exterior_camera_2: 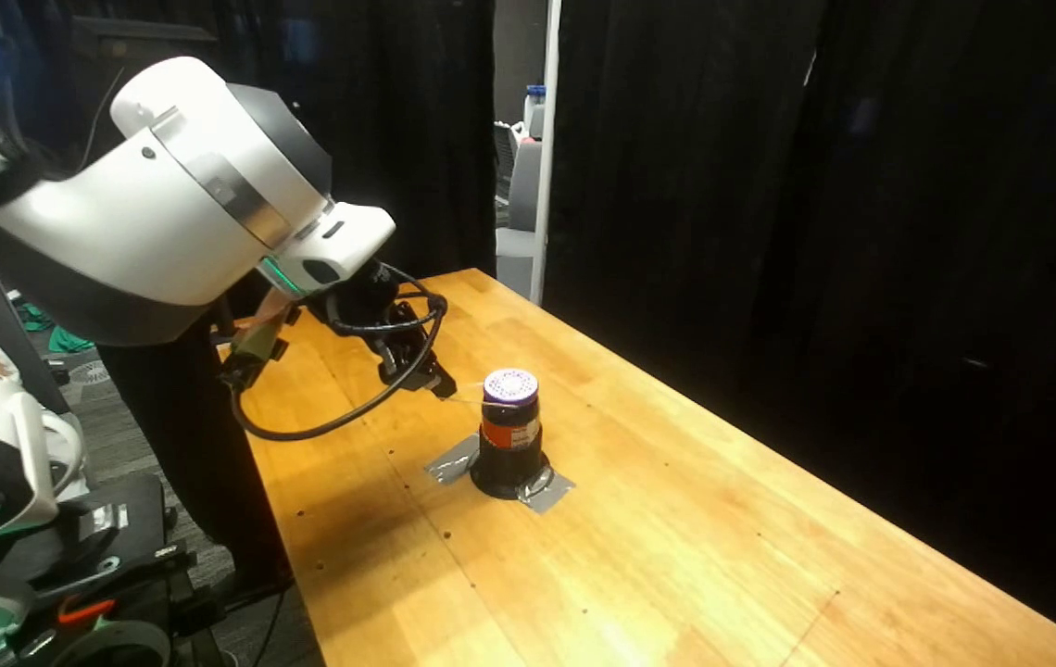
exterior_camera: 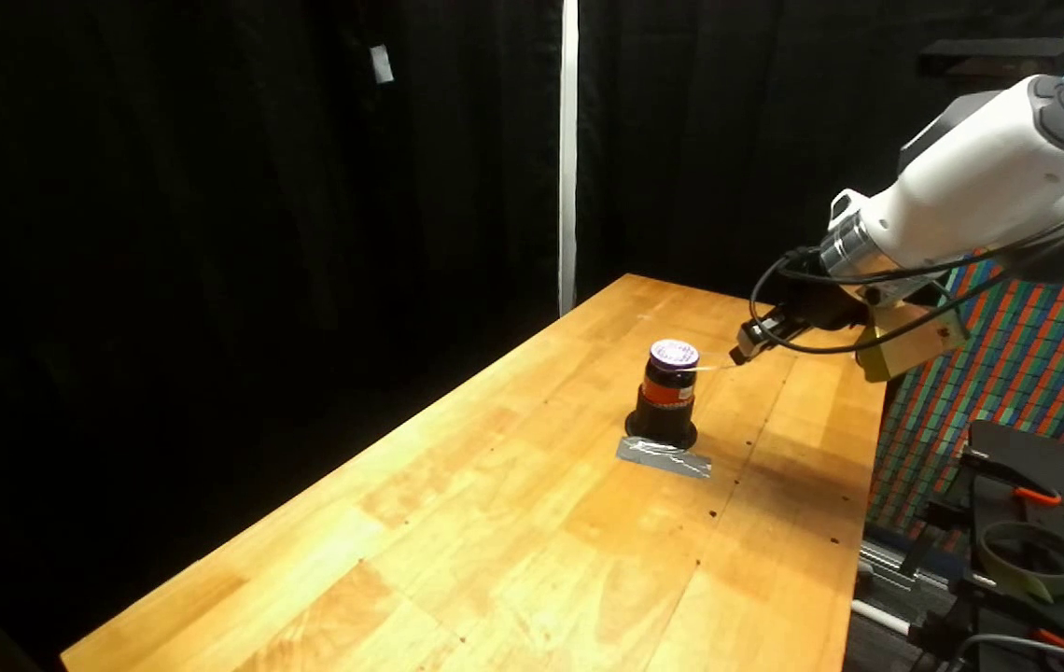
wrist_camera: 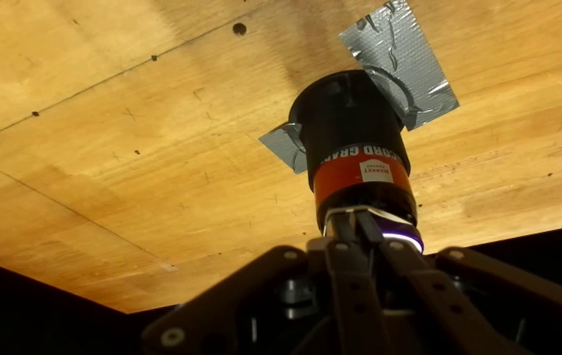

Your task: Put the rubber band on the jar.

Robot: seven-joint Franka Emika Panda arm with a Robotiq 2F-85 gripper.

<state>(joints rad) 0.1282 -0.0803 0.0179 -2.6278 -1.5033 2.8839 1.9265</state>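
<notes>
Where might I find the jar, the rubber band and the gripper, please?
Jar (exterior_camera_2: 501,432): in an exterior view, on its orange label.
Rubber band (wrist_camera: 387,214): in the wrist view, on its right-hand strand.
Gripper (wrist_camera: 355,223): in the wrist view, midway between its fingertips.

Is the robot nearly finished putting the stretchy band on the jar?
Nearly, I think. Done: the rubber band is off the table and reaches the jar near its lid. In hand: the tool pinches part of it, pulled out from the jar. Left: the tool probably needs to settle the band and let go.
</notes>
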